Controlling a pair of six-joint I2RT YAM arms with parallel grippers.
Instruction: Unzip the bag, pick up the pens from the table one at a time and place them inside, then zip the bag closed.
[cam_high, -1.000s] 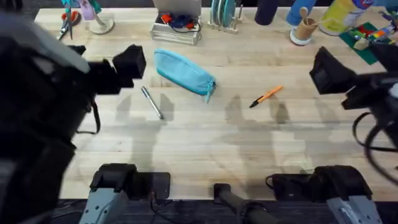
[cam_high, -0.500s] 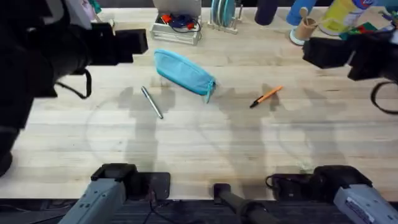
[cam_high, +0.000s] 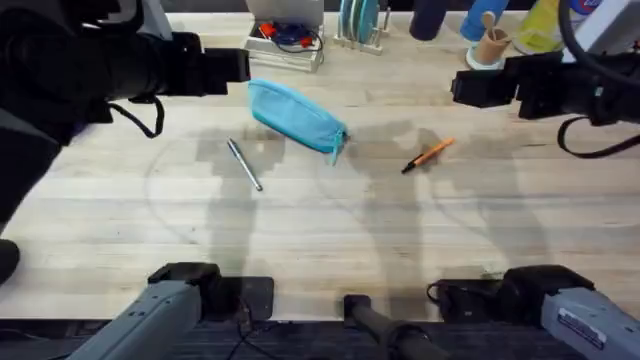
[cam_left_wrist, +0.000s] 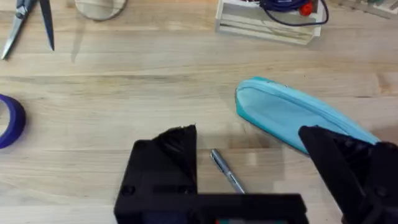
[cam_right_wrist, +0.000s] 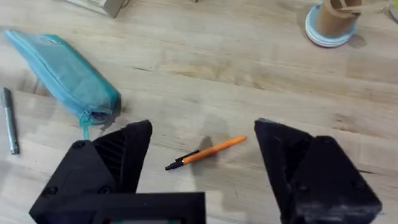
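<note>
1. The bag (cam_high: 296, 115) is seen zipped, lying slantwise on the bench (cam_high: 330, 240) at upper centre of the overhead view.
2. The silver pen (cam_high: 244, 164) lies to its lower left, the orange pen (cam_high: 428, 155) to its right, both apart from it.
3. A wire tray (cam_high: 284, 45) stands behind the bag.
4. The left claw (cam_left_wrist: 249, 165) and right claw (cam_right_wrist: 202, 162) are held wide and empty above the bench.
5. The bag's far end is cut off by a finger (cam_left_wrist: 348, 168) in the left wrist view.

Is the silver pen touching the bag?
Apart. The overhead view shows bare table between the silver pen and the bag.
</note>
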